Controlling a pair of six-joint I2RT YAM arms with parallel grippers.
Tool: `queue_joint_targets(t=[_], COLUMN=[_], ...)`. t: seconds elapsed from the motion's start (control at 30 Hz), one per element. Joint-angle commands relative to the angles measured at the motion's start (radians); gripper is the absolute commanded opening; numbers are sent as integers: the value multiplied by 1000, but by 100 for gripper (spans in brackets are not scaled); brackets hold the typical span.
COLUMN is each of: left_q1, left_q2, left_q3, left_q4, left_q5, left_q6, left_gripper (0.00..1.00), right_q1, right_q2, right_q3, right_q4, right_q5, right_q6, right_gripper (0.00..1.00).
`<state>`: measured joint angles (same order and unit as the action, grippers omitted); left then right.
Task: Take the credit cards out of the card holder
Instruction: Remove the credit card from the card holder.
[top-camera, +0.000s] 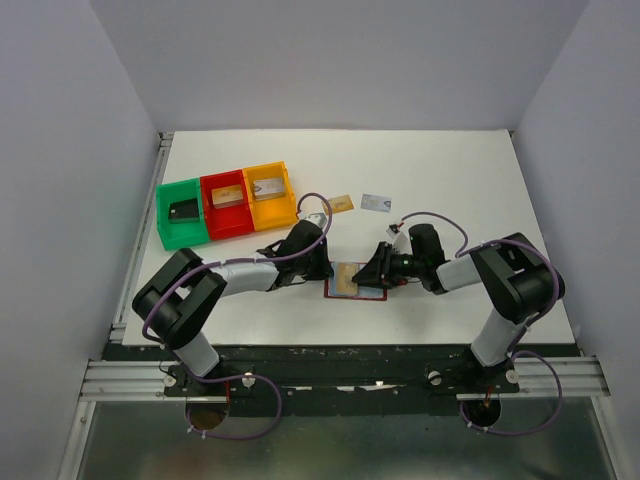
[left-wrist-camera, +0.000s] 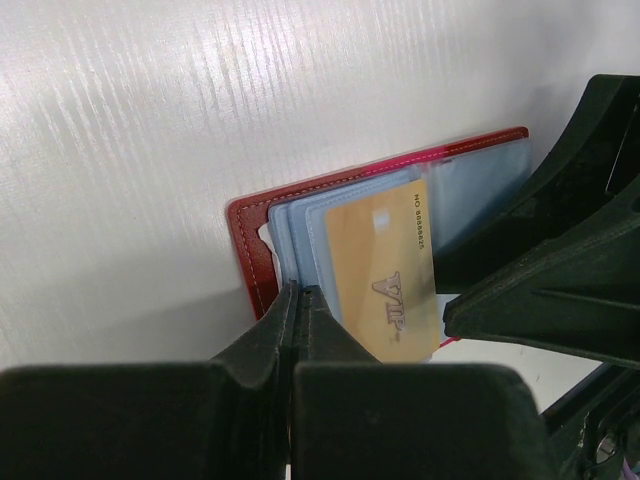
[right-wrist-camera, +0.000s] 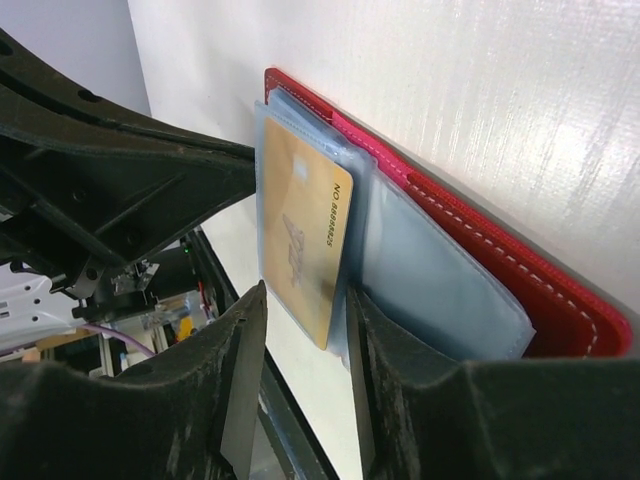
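Note:
The dark red card holder (top-camera: 357, 283) lies open on the table between my two grippers, its light blue sleeves fanned out. A gold-tan credit card (left-wrist-camera: 385, 270) sticks partway out of a sleeve; it also shows in the right wrist view (right-wrist-camera: 300, 230). My left gripper (left-wrist-camera: 300, 296) is shut, its tips pinched on the edge of the blue sleeves by the holder's red rim (left-wrist-camera: 250, 250). My right gripper (right-wrist-camera: 305, 292) is open, one finger on each side of the gold card's free corner. A gold card (top-camera: 341, 203) and a silver-white card (top-camera: 375, 203) lie loose farther back.
Green (top-camera: 183, 213), red (top-camera: 227, 203) and orange (top-camera: 270, 196) bins stand in a row at the back left, each with a card in it. The two grippers are close together over the holder; the right gripper (left-wrist-camera: 560, 260) fills the right side of the left wrist view.

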<state>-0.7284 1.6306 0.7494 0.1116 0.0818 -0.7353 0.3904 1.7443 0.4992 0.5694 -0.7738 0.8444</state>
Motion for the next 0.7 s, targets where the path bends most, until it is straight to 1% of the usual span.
queue_joint_targets(t=[0.0, 0.07, 0.23, 0.27, 0.4, 0.6, 0.67], left_q1=[-5, -5, -5, -5, -5, -5, -5], left_q2=[-8, -14, -70, -93, -149, -130, -104], left_q3=[-33, -33, -44, -47, -56, -61, -53], left_q4=[-73, -75, -75, -73, -58, 5, 20], left_q5=[-42, -48, -73, -106, -125, -83, -30], left_q6=[2, 1, -3, -1, 10, 22, 25], left_gripper=[0, 0, 0, 0, 0, 0, 0], right_q1=[-7, -7, -7, -7, -5, -7, -7], right_q2=[-35, -40, -31, -28, -9, -9, -11], right_q3=[15, 16, 18, 19, 21, 25, 30], right_q4=[-91, -94, -46, -39, -10, 1, 0], right_q5=[65, 61, 31, 24, 5, -7, -10], right_q6=[-50, -53, -33, -28, -11, -4, -5], right_gripper=[47, 47, 41, 41, 41, 41, 41])
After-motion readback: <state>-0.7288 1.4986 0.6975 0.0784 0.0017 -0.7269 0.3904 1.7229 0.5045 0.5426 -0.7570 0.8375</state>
